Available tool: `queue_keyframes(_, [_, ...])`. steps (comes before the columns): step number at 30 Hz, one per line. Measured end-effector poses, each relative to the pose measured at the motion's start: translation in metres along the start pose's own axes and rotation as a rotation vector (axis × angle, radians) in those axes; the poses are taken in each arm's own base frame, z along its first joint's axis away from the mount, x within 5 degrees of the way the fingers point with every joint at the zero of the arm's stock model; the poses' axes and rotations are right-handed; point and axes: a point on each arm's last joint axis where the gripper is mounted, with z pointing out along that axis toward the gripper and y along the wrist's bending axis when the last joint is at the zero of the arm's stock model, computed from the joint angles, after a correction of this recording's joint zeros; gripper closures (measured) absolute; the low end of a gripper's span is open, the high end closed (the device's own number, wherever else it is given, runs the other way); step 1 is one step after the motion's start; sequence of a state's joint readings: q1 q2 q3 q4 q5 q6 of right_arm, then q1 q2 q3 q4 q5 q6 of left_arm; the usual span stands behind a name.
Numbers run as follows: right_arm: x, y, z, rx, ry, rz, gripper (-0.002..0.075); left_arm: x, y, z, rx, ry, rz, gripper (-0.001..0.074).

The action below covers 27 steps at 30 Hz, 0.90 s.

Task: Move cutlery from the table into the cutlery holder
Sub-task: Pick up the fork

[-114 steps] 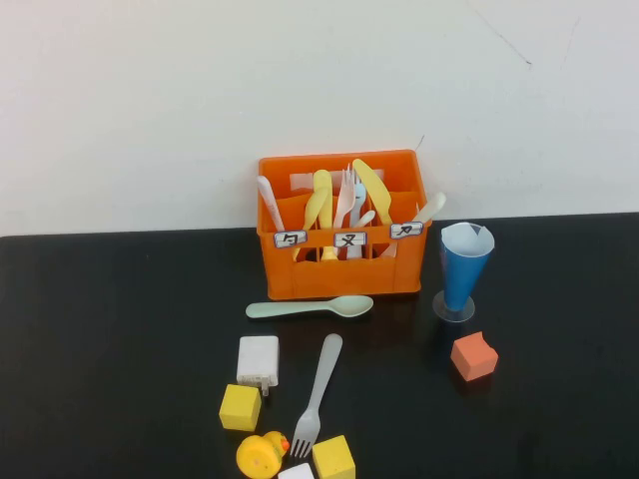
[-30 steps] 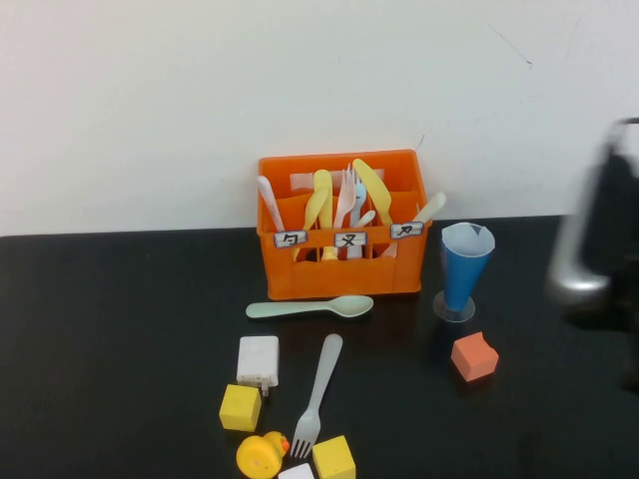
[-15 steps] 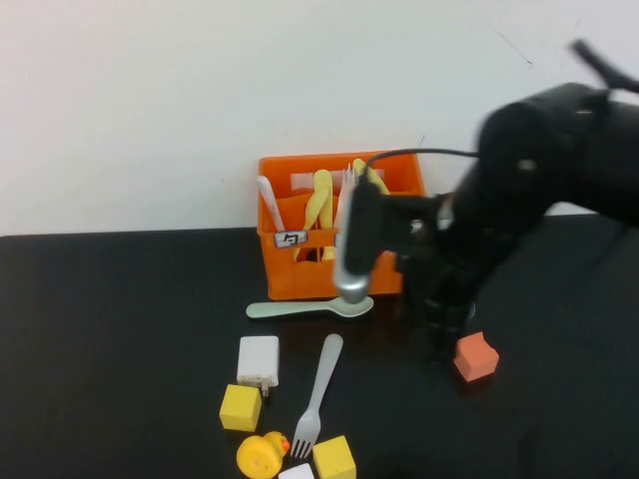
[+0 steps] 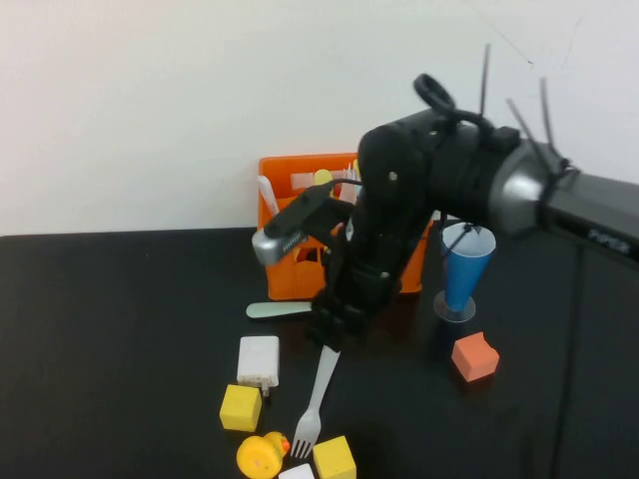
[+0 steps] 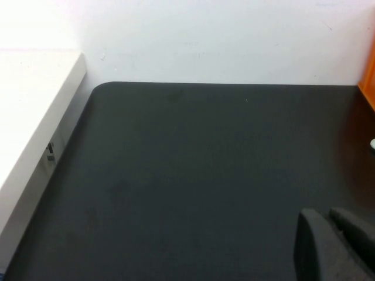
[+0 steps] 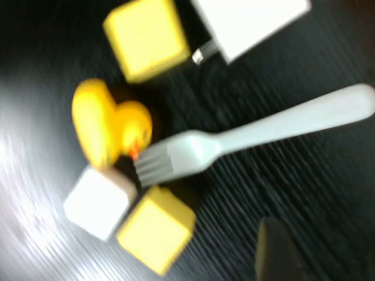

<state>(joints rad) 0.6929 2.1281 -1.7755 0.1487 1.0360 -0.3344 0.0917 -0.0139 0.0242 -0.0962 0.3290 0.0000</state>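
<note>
Waiting out of the high view, the left hand (image 5: 334,243) sits closed above bare worktop (image 4: 120,339). The mint spoon (image 4: 275,310) lies crosswise before the orange cutlery holder (image 4: 280,274). The grey fork (image 4: 318,399) points handle-first toward the nearer right hand (image 4: 327,334), poised over its handle end; that hand is parted; whether it is still moving cannot be told.

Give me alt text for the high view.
The right gripper hangs over the grey fork's handle on the black table, in front of the orange cutlery holder; a mint spoon lies between them.
</note>
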Motion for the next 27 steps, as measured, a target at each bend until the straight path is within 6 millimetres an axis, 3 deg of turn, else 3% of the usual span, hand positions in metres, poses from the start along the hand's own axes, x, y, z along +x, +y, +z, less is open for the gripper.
queue_keyframes(8, [-0.012,-0.009,0.014,0.04,-0.007,0.567,0.0352,0.0,0.0,0.0,0.0,0.0,0.0,0.0736])
queue_keyframes(12, [-0.012,-0.012,0.034,0.12,0.002,0.806,0.0351,0.0,0.0,0.0,0.0,0.0,0.0,0.0736])
queue_keyframes(17, [-0.02,-0.004,0.059,0.171,-0.011,0.927,0.0351,0.0,0.0,0.0,0.0,0.0,0.0,0.0736])
queue_keyframes(27, [-0.033,0.007,0.105,0.153,0.043,0.944,0.0351,0.0,0.0,0.0,0.0,0.0,0.0,0.0736])
